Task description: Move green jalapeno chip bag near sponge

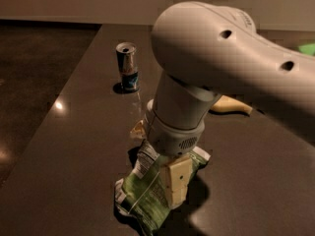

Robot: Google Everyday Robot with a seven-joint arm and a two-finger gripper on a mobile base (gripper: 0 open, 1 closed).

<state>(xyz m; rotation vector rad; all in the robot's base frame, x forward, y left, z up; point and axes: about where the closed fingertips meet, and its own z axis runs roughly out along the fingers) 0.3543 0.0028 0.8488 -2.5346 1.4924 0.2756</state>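
Note:
The green jalapeno chip bag [145, 193] lies crumpled on the dark table near the front, white nutrition label up. My gripper [175, 183] hangs from the big white arm and is right over the bag's right half, down at the bag. The arm's wrist covers the bag's upper part. The pale yellow sponge [232, 105] lies farther back and to the right of the bag, and the arm hides most of it.
A silver-blue drink can [128, 67] stands upright at the back left. A green object [307, 48] shows at the far right edge. The dark table [69, 151] has its left edge running diagonally, with floor beyond it.

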